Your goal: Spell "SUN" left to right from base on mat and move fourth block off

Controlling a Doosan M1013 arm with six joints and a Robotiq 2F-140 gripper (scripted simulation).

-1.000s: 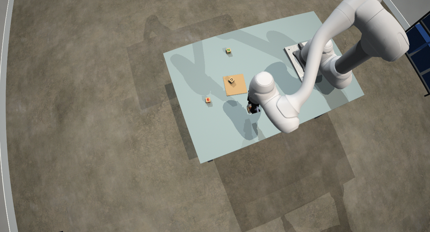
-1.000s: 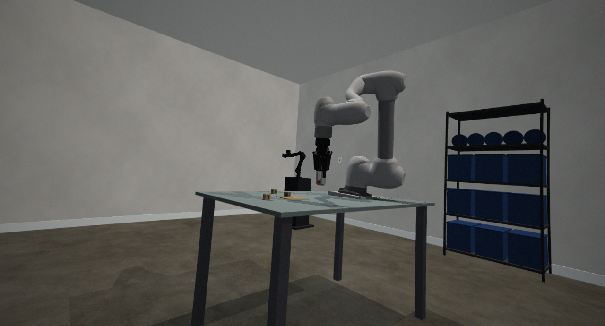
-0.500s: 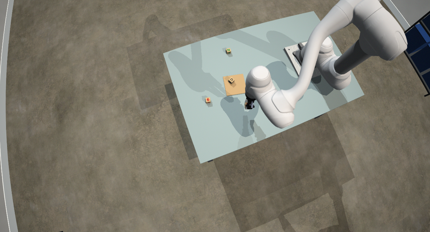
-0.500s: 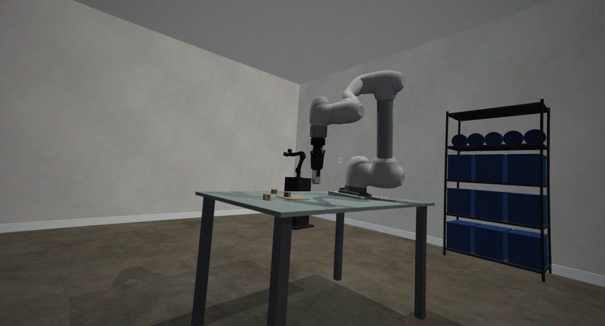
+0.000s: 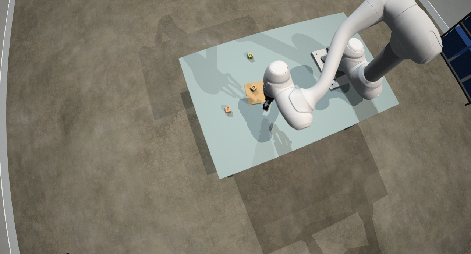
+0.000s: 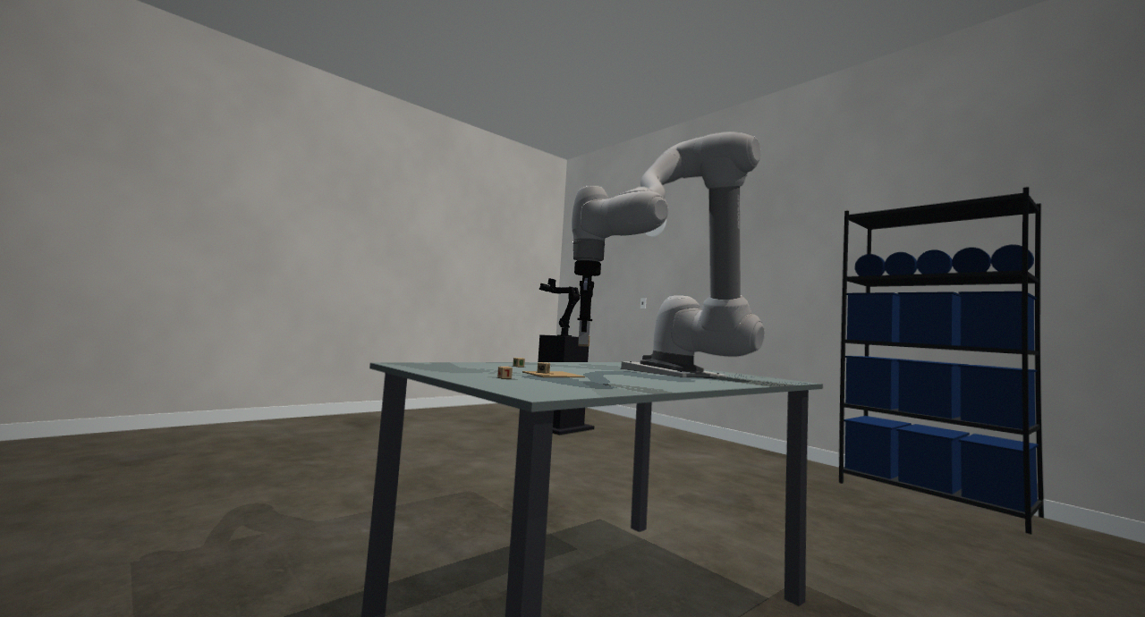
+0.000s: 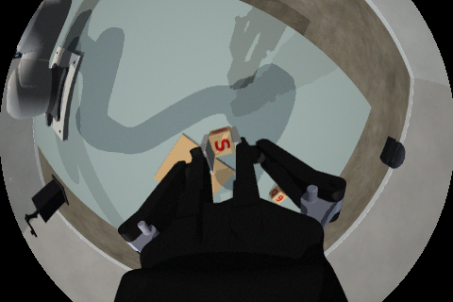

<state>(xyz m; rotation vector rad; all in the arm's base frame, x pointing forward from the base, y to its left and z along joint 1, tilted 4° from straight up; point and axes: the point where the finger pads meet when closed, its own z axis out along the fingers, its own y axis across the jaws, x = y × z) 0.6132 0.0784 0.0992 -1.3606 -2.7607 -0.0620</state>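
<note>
My gripper [image 5: 267,106] [image 6: 583,337] [image 7: 222,139] is shut on the S block [image 7: 222,145], above the table beside the mat's edge. The red S faces the wrist camera. The tan mat [image 5: 255,98] [image 6: 566,374] [image 7: 176,159] lies flat, partly hidden by the arm in the top view. The U block [image 5: 253,88] [image 6: 543,367] sits on it, its dark letter opening away from the robot's base; the fingers hide it in the wrist view. The green-lettered N block [image 5: 250,55] [image 6: 519,362] lies off the mat. The block with a red 6 [image 5: 227,109] [image 6: 504,372] [image 7: 277,194] also lies off it.
The pale table [image 5: 210,134] [image 6: 472,387] [image 7: 165,24] carries the robot's base plate [image 5: 317,59] [image 7: 70,96] at one end. Arm shadows fall across the table and mat. A shelf with blue bins [image 6: 928,322] and a second, dark arm [image 6: 570,309] stand beyond it.
</note>
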